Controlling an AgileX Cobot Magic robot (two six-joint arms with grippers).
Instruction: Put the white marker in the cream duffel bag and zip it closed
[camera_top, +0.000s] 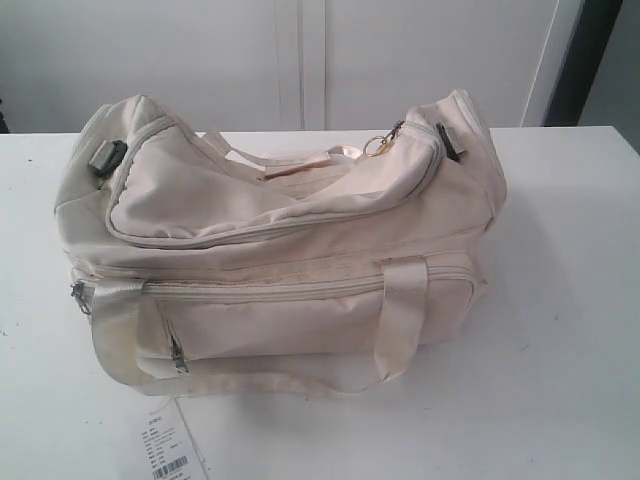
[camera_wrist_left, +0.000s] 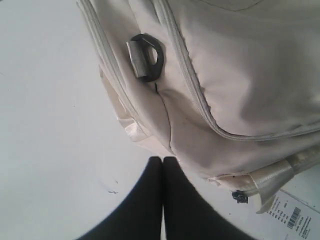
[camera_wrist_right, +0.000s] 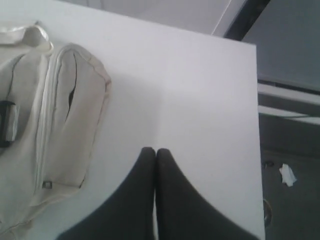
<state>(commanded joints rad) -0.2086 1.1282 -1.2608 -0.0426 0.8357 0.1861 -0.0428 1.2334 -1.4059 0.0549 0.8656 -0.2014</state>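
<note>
White marker: showing in no view, possibly sitting inside.

Exterior: cream duffel bag (camera_top: 280, 250) lying mid-surface (camera_top: 560, 330), long axis running 9 to 3 o'clock, top zipper (camera_top: 250, 232) looking closed, bare room spreading toward 3 o'clock.

Left wrist: left tool (camera_wrist_left: 163, 159) hovering pinched together, empty, just beside the 9 o'clock end.

Right wrist: right tool (camera_wrist_right: 154, 150) pinched together, empty, sitting near the 3 o'clock end, surface edge lying beyond.

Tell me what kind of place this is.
Probably a lab or test room: a plain white table, white wall panels behind it, and a single bag with a barcode tag.
</note>
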